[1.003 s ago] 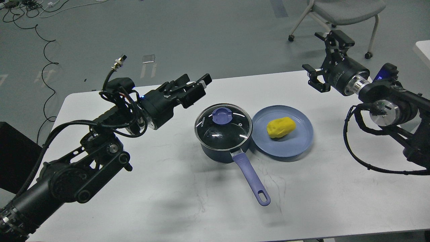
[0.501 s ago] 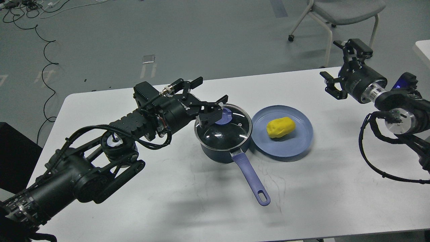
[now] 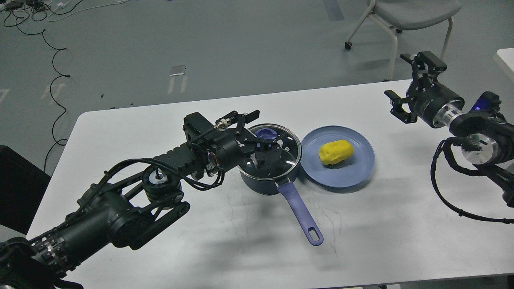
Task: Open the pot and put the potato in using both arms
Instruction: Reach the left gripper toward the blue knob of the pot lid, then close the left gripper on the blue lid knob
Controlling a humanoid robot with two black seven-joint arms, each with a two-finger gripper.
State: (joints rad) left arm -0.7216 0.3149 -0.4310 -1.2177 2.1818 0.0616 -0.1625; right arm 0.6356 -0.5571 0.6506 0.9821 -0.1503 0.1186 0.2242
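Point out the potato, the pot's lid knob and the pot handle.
potato (image 3: 335, 152), head view, middle of its yellow top.
lid knob (image 3: 266, 133), head view, visible purple part behind the gripper.
pot handle (image 3: 301, 212), head view, midway along the purple shaft.

The lidded pot (image 3: 268, 168) is sitting on the table (image 3: 200, 241); just right of the pot, the plate (image 3: 353, 172) is carrying the potato (image 3: 335, 152).

- left gripper (image 3: 263, 138) covers the near-left part of lid (image 3: 268, 150) & lower part of purple knob (image 3: 266, 133); finger-knob contact can't be told
- pot (image 3: 265, 182) left wall partly behind the wrist
- chair (image 3: 405, 16) cut off by top edge
- right arm runs off the right edge; table (image 3: 225, 245) near edge cropped
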